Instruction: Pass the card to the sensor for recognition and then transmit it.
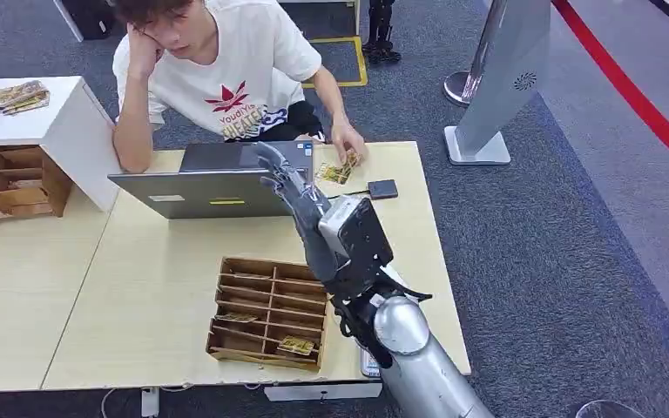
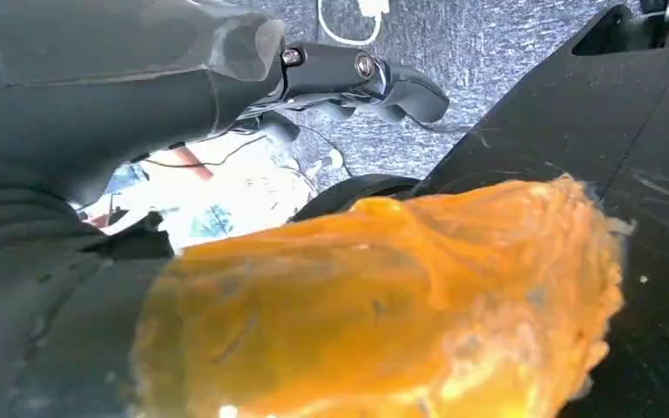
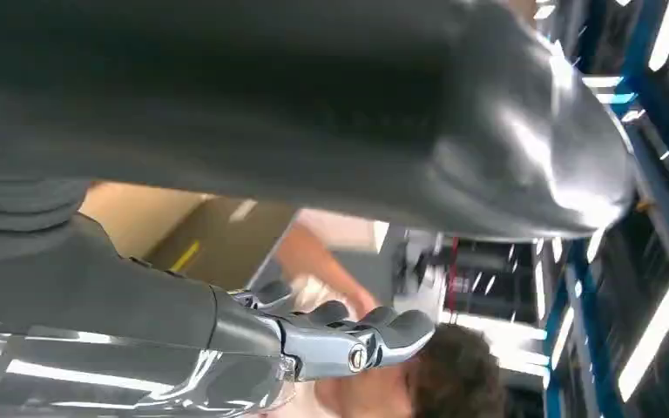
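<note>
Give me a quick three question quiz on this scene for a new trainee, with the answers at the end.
1. True or false: the tray sits on the floor.
2. What does the person's hand rest on? A. cards B. a phone C. a cup
3. Which robot hand reaches over the laptop?
Key: 1 false, it is on the table; 2 A; 3 the right.

Pale matt wooden table (image 1: 139, 287); brown raw-wood compartment tray (image 1: 270, 313); glossy silver metal right arm (image 1: 422, 366); rough grey carpet (image 1: 540, 235).
</note>
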Robot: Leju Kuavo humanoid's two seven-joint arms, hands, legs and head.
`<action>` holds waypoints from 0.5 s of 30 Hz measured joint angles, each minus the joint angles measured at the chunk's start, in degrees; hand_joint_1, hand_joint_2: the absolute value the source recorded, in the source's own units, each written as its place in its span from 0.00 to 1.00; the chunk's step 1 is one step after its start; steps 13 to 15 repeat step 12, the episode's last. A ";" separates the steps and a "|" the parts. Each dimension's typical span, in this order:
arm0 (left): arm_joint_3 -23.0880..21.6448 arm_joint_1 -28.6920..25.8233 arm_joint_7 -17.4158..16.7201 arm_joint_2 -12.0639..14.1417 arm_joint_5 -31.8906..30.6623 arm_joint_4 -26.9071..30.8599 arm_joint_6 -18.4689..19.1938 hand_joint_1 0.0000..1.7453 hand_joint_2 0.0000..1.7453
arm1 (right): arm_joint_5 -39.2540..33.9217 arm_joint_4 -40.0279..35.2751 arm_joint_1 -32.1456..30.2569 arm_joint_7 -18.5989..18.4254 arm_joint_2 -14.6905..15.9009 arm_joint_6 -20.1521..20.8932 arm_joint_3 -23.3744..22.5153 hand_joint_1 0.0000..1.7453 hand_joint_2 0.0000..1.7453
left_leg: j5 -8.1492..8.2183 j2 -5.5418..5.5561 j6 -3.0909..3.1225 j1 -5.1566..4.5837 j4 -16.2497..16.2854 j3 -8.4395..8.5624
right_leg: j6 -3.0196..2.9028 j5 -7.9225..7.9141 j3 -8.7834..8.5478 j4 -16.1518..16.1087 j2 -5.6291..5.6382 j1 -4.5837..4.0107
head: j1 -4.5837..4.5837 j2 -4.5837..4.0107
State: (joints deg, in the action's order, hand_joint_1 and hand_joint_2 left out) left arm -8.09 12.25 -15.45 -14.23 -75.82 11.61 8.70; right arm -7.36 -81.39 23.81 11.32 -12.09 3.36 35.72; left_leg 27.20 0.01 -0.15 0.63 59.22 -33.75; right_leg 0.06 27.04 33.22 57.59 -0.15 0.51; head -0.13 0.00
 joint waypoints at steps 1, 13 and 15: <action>0.00 -0.01 0.02 0.02 0.11 0.00 -0.04 0.00 0.00 | -1.46 -0.47 -0.62 0.29 0.40 1.66 -0.09 0.00 0.00 | 0.00 0.00 0.00 0.00 0.00 -0.01 | 0.00 0.00 0.00 0.00 0.00 0.00 | 0.02 0.00; 0.00 -0.08 0.66 0.50 1.95 0.00 -0.39 0.00 0.00 | -9.89 -2.17 -4.55 2.67 4.55 15.69 -0.39 0.00 0.00 | 0.00 0.00 0.00 -0.01 0.00 -0.02 | 0.00 0.00 0.00 0.00 0.00 0.01 | 0.00 0.00; 0.00 -0.08 0.66 0.50 1.95 0.00 -0.39 0.00 0.00 | -9.89 -2.17 -4.55 2.67 4.55 15.69 -0.39 0.00 0.00 | 0.00 0.00 0.00 -0.01 0.00 -0.02 | 0.00 0.00 0.00 0.00 0.00 0.01 | 0.00 0.00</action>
